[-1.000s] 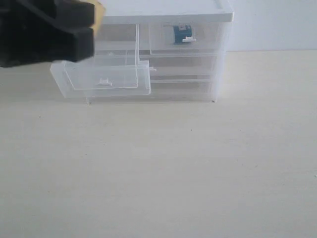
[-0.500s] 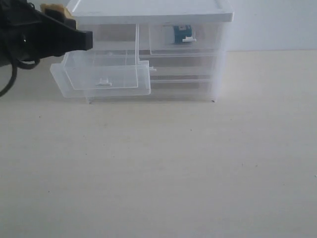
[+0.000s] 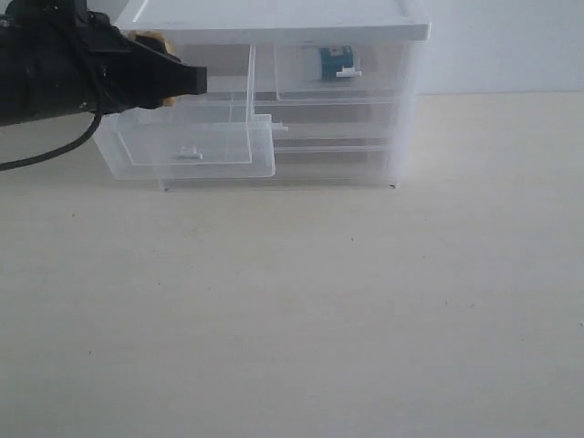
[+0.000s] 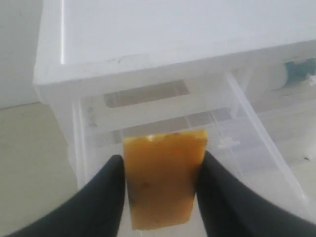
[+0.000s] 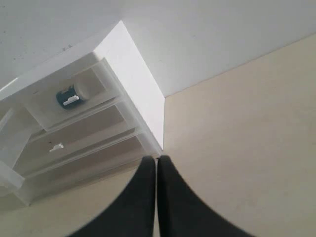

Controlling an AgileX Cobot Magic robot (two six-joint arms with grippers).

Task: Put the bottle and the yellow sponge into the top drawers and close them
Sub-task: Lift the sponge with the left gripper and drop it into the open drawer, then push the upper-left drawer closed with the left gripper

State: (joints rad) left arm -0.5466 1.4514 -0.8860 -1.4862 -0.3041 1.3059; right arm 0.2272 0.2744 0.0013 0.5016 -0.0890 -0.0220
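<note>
My left gripper (image 3: 185, 80) is opening on the yellow sponge (image 4: 163, 177), an orange-yellow block still between both black fingers. It hangs above the left top drawer (image 3: 196, 146), which is pulled out of the cabinet (image 3: 274, 23). In the exterior view only a corner of the sponge (image 3: 151, 40) shows behind the arm. The bottle (image 3: 336, 62) with its teal label lies on its side inside the right top drawer (image 3: 383, 68), which is pushed in; the bottle (image 5: 69, 96) also shows in the right wrist view. My right gripper (image 5: 156, 160) is shut and empty, off the cabinet's right corner above the table.
Below the top drawers sit full-width clear drawers, one with a small white handle (image 3: 281, 128). The cabinet stands at the back of a beige table (image 3: 301, 301) against a white wall. A black cable (image 3: 55, 151) trails from the left arm.
The left gripper has moved right with the sponge, from the cabinet's left edge to over the open drawer. The right gripper has not visibly changed.
</note>
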